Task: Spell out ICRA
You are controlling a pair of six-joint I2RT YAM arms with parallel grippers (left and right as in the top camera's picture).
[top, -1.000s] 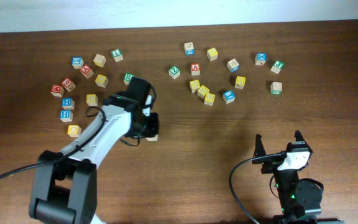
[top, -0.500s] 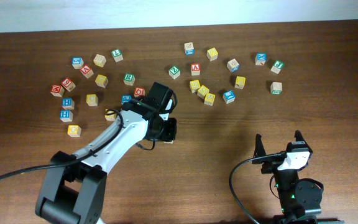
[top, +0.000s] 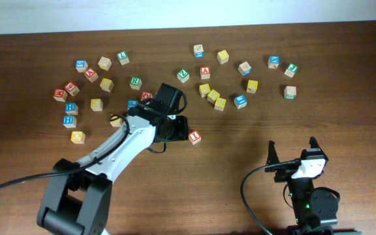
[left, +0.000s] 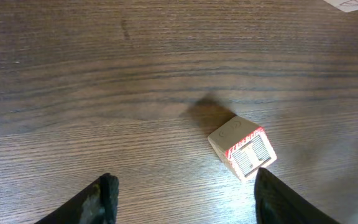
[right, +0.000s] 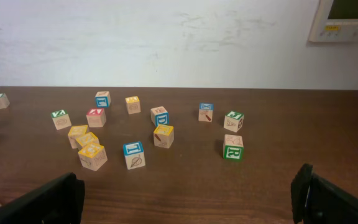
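A red-edged letter block (top: 194,137) lies alone on the brown table, just right of my left gripper (top: 177,128). In the left wrist view the same block (left: 242,147) sits tilted on the wood ahead of the open, empty jaws (left: 185,196), near the right finger. My right gripper (top: 291,151) rests open and empty at the near right; its view (right: 188,199) shows blocks ahead, among them a green R block (right: 232,147), a blue block (right: 133,154) and a red block (right: 95,117).
Two loose groups of letter blocks lie across the far table: one at the left (top: 90,85) and one at the right (top: 227,78). A white wall runs along the far edge.
My left gripper carried the red-edged block rightward, then opened, leaving the block on the table. The right arm has not moved.
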